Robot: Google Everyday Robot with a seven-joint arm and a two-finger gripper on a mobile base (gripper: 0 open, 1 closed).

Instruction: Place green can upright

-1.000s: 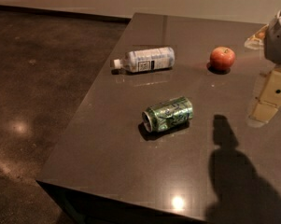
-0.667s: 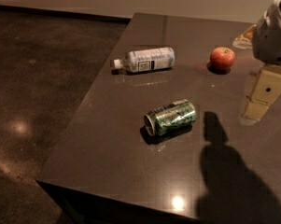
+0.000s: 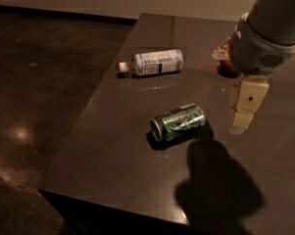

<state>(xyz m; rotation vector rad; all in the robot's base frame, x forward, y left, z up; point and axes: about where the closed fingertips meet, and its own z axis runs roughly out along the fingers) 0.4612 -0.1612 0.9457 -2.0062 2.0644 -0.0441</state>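
Though due to stand upright, lies toppled on dark table (image 3: 112, 170): green can (image 3: 178, 122), long axis aimed nearly straight at gripper (image 3: 245, 106), hanging right of can, off the tabletop. Jaws open, not clenched.

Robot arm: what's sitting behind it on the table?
A sliver of something red peeks out behind the arm; the rest is covered. The tool hangs below it, near the green can.

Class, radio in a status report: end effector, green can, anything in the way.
End effector above table, right of green can, not touching. Can on its side. Plastic bottle farther back, nothing between.
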